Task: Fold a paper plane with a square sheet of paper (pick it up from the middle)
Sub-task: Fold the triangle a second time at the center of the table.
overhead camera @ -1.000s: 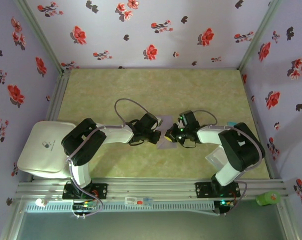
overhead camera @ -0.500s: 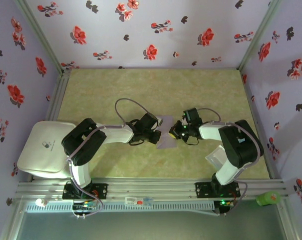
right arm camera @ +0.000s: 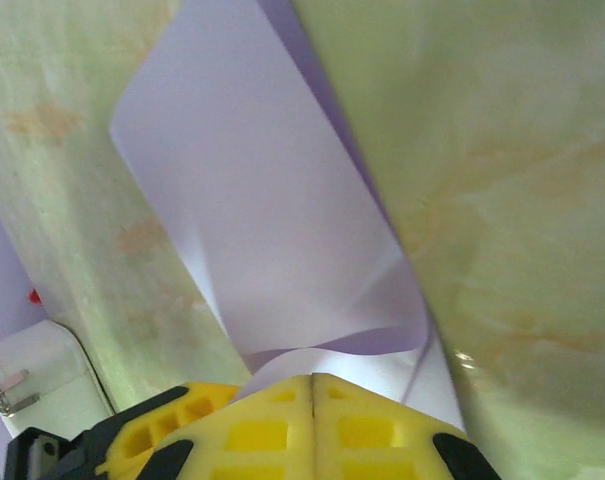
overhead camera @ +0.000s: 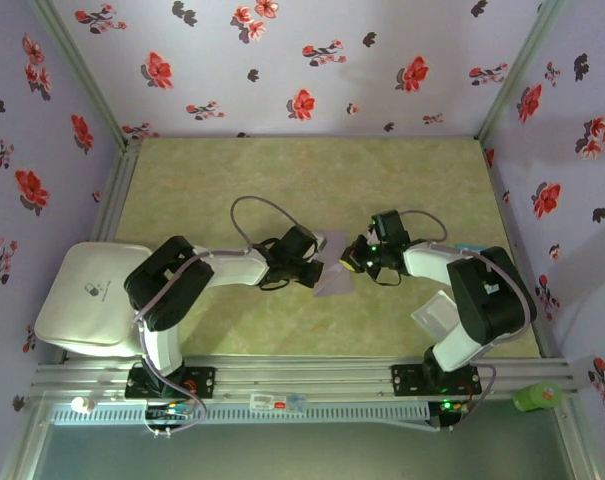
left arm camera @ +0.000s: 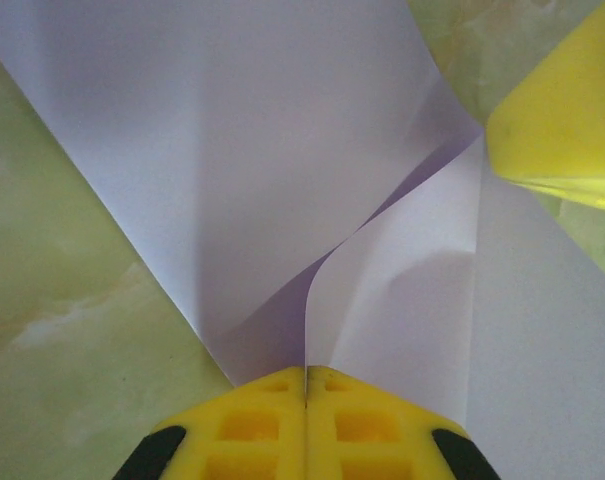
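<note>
The square sheet of paper [overhead camera: 334,282] is pale lavender and lies partly folded at the middle of the table, between my two grippers. My left gripper [overhead camera: 318,271] is shut on one raised flap of the paper [left arm camera: 232,150], whose edge runs into the seam of the yellow fingers [left arm camera: 252,425]. From the other side my right gripper [overhead camera: 351,262] is shut and empty beside the curled-over edge of the paper [right arm camera: 272,220]. In the left wrist view a yellow finger [left arm camera: 567,115] of the right gripper shows at the upper right. No dart shape of a paper plane shows.
A white rounded box [overhead camera: 90,296] sits at the table's left edge. A translucent plastic square [overhead camera: 437,314] lies by the right arm's base, and a small light-blue card [overhead camera: 465,247] lies near the right wall. Floral walls close three sides.
My right wrist has swung back and to the right, with the gripper shut and empty. The left arm has stayed put.
</note>
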